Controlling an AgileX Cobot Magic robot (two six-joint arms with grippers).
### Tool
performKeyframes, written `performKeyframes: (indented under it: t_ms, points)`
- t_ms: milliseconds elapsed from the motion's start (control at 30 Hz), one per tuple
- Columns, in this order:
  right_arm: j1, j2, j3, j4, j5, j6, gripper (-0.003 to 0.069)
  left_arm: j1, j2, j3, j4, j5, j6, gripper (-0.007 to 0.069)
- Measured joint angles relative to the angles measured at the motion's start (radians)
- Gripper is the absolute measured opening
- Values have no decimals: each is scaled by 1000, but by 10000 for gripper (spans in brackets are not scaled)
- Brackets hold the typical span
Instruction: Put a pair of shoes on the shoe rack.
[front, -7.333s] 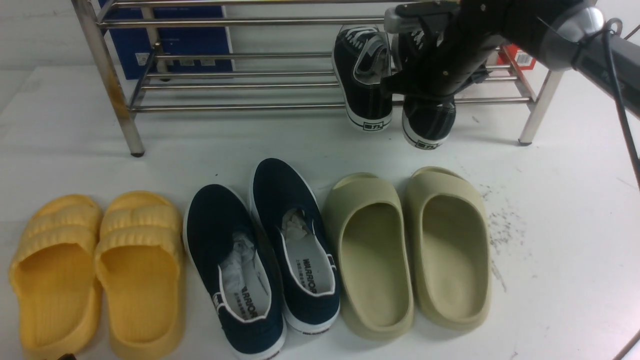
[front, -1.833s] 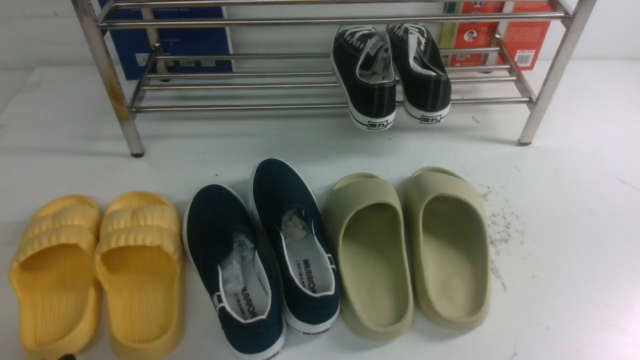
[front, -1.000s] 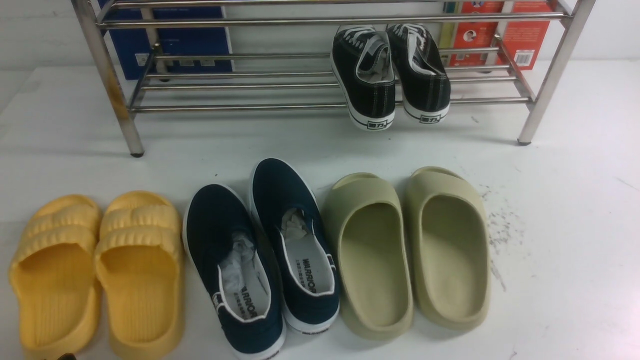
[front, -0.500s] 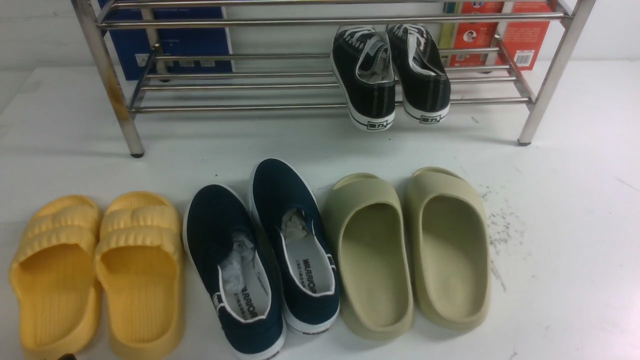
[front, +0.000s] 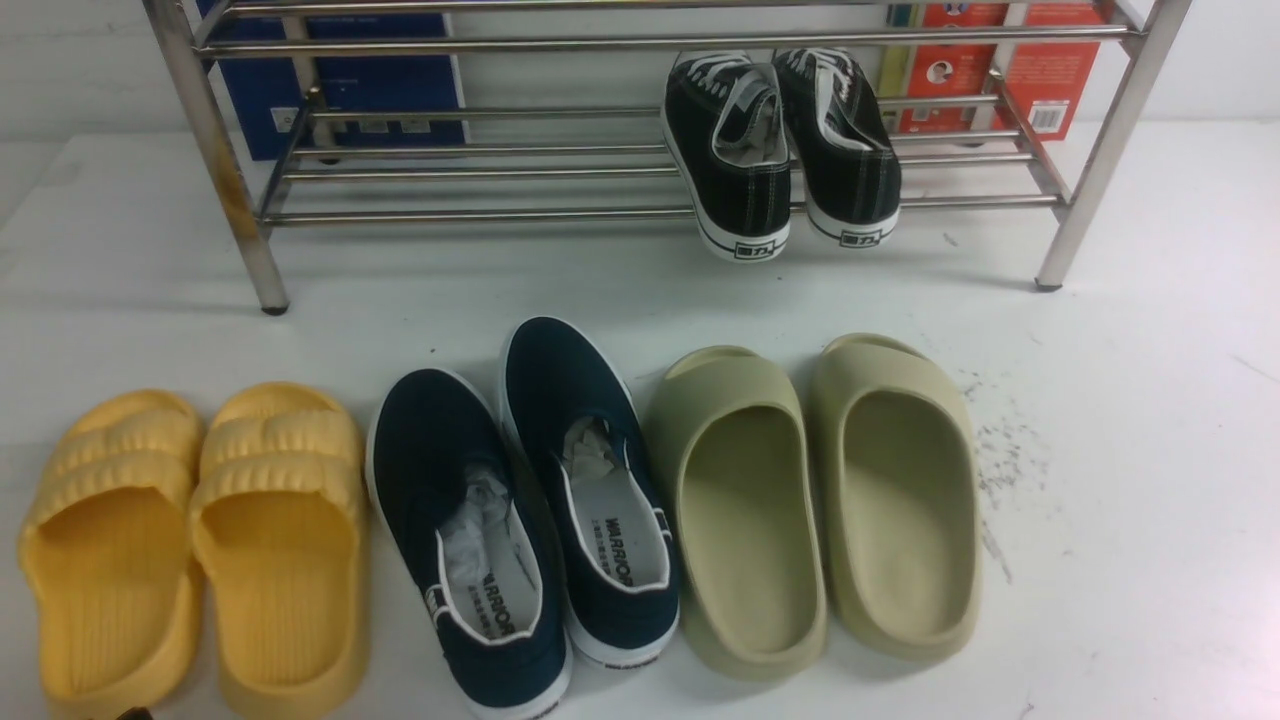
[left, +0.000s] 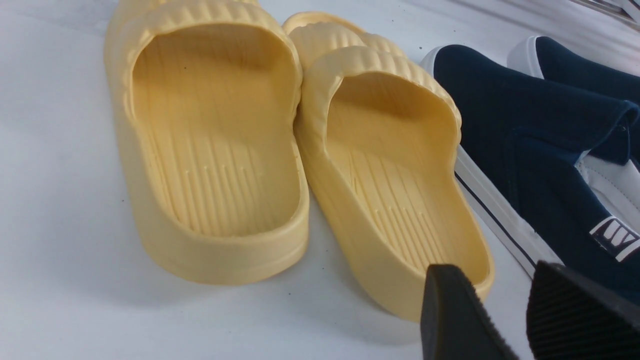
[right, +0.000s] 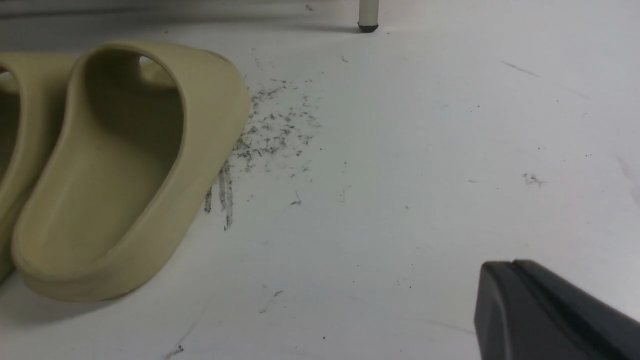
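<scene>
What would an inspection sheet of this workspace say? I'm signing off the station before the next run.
Surface: white, dark scuffs beside the olive slides
Job's things: black sneakers on the shoe rack's lower shelf, heels overhanging its front bar
Clutter: yellow slippers, navy slip-ons, olive slides
Tools: left slightly open, empty; right shut, empty
Cables: nothing seen
Surroundings: blue box, red box behind rack

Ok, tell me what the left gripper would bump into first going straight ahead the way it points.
Probably the heel of the yellow slipper beside the navy shoe; the left gripper points towards it, though the picture leaves the depth between them unclear.
</scene>
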Motion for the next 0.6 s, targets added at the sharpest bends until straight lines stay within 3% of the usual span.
performKeyframes:
  t_ms: [600]
  points:
    - [0, 0, 0, 0, 0, 0, 15, 0, 0, 0, 0, 0, 0, 239]
